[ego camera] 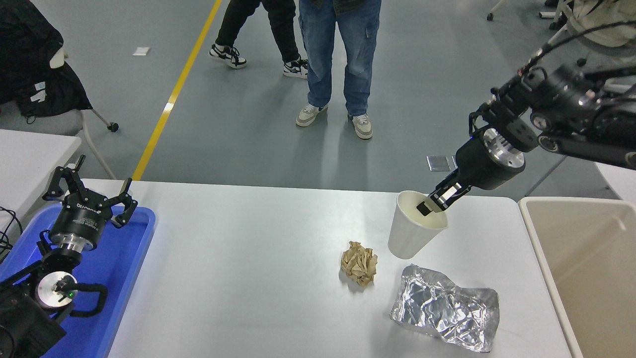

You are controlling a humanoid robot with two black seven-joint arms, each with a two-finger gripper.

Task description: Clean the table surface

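Head view is showing me my left gripper [88, 191] sitting parked at the lower left, its fingers spread wide and holding nothing, hanging over the blue tray [130, 258] that is resting on the left end of the table surface [248, 248]. That white tabletop is running across most of the picture, from the tray to the beige bin [586, 268] standing at its right edge. Moving rightward, I am seeing a crumpled brown paper ball [358, 262] lying on the table right of centre, with a crinkled silver foil bag [444, 307] lying near it, toward the near right corner and apart from the ball. Above and between them, my right gripper [433, 201] is pinching the rim of a white paper cup [413, 226], one finger inside the mouth, and the cup is hanging tilted, clear of the table. My right arm [561, 114] is reaching in from the right edge. Beyond the far side, a person in blue jeans [339, 54] is standing on the grey floor, with another person's legs just to the left.
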